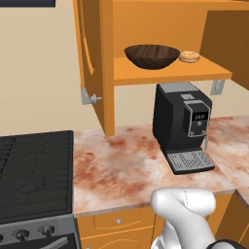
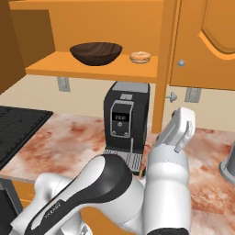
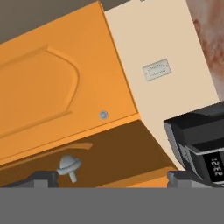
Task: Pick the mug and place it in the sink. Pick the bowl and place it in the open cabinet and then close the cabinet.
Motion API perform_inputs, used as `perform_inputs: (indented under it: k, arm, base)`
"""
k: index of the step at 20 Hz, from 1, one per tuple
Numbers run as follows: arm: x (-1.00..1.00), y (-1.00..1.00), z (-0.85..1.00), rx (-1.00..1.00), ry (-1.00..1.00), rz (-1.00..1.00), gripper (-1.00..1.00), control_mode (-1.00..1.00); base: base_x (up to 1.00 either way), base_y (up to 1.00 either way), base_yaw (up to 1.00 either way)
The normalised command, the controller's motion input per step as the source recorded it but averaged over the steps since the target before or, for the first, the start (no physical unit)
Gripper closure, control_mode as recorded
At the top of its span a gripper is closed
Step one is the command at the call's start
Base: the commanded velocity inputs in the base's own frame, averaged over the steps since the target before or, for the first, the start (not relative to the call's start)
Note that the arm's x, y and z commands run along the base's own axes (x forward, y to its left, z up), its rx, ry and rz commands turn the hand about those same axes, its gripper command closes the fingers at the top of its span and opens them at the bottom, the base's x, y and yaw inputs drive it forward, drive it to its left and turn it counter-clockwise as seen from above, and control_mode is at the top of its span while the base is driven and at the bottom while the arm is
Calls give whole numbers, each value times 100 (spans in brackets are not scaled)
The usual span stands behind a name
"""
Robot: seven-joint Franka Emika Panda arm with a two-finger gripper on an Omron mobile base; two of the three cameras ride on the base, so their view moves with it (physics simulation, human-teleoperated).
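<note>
The dark brown ribbed bowl (image 1: 151, 56) (image 2: 96, 53) rests on the shelf of the open orange wall cabinet (image 1: 170, 75) (image 2: 69, 66). Both cabinet doors stand swung out: the left door (image 1: 95, 58) and the right door (image 2: 165, 64), each with a silver knob (image 1: 95, 98) (image 2: 172, 96). My gripper (image 3: 109, 178) is open and holds nothing. It faces the shaded outer face of the right door. That door's knob (image 3: 69, 165) lies between the fingertips, nearer the left one (image 3: 41, 177). The mug and the sink are out of view.
A small tan pastry (image 1: 189, 56) (image 2: 140, 57) lies beside the bowl. A black coffee machine (image 1: 182, 124) (image 2: 125, 121) stands on the marbled counter (image 1: 116, 165) under the cabinet. A stove (image 1: 34, 170) is at the left. A closed neighbouring door (image 2: 206, 41) is at the right.
</note>
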Motion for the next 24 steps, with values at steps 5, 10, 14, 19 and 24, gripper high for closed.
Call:
perform_inputs:
  k: [5, 10, 14, 19, 24]
  arm:
    - [27, 31, -7, -2, 0, 0, -100, -100]
    - [43, 13, 0, 0, 0, 1, -100, -100]
    - [15, 7, 0, 0, 0, 2, -100, -100]
    - [32, 84, -21, -2, 3, 5, -100, -100]
    - [100, 47, 6, 1, 34, 12, -100, -100]
  base:
    - [0, 0, 0]
    - [0, 0, 0]
    - [0, 0, 0]
    - [0, 0, 0]
    - [0, 0, 0]
